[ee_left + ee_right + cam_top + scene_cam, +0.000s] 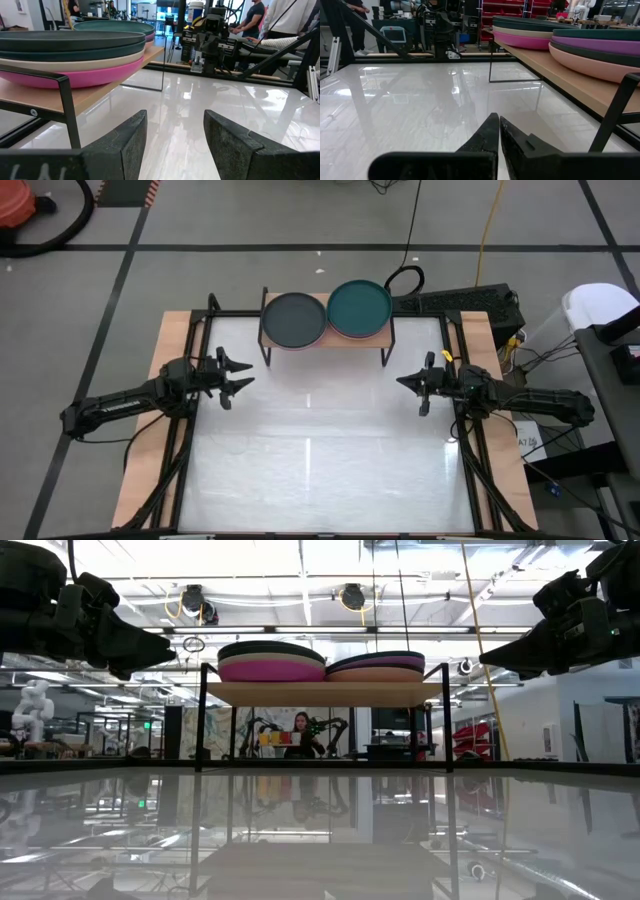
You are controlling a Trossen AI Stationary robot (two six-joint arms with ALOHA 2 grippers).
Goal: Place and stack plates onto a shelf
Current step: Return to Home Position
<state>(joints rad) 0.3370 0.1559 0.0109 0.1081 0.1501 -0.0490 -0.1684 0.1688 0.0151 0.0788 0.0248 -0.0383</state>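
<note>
The plates [293, 319] are sitting in two stacks on the shelf [320, 693], one with dark grey on top, one with teal. The left gripper [243, 374] is hanging over the table [320, 450], jaws wide apart. The right gripper [402, 383] is hanging opposite, jaws pressed together, holding nothing.

From above, top plates [293, 319] hide lower plates [272, 671]; count unclear
</note>
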